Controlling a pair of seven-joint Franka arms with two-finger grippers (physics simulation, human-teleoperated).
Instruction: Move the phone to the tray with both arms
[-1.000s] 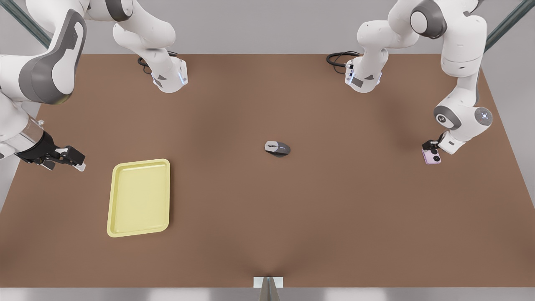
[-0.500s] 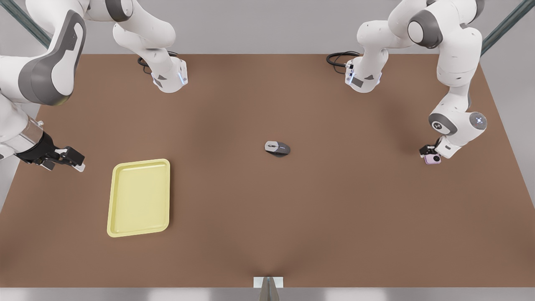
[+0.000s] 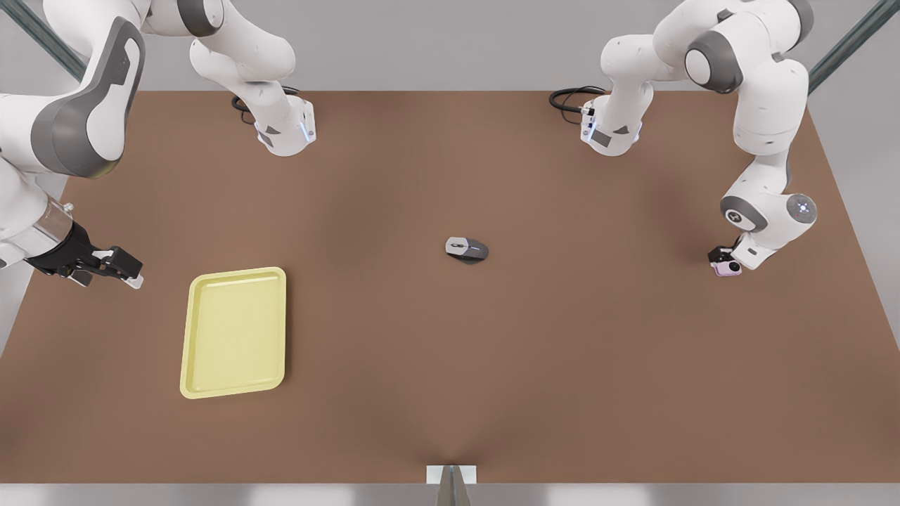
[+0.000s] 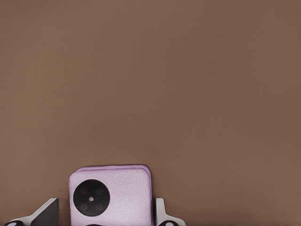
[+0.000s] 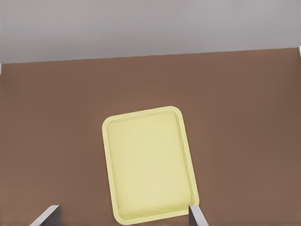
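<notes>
The pale pink-lilac phone (image 3: pixel 733 268) lies flat on the brown table at the front view's right, partly covered by my left gripper (image 3: pixel 724 258). In the left wrist view the phone (image 4: pixel 117 193) sits between the two fingertips (image 4: pixel 47 213), which stand open on either side of it, with a small gap on one side. The pale yellow tray (image 3: pixel 235 330) lies at the front view's left. My right gripper (image 3: pixel 123 270) hovers open beside the tray's far left corner, holding nothing. The right wrist view looks down on the tray (image 5: pixel 146 165).
A grey computer mouse (image 3: pixel 466 249) sits near the table's middle, between the phone and the tray. The two arm bases (image 3: pixel 285 133) (image 3: pixel 610 133) stand at the table's back edge. Open brown tabletop (image 3: pixel 450 365) stretches along the front.
My left arm has lowered over the phone, so its wrist now covers more of it. The right arm has stayed almost still.
</notes>
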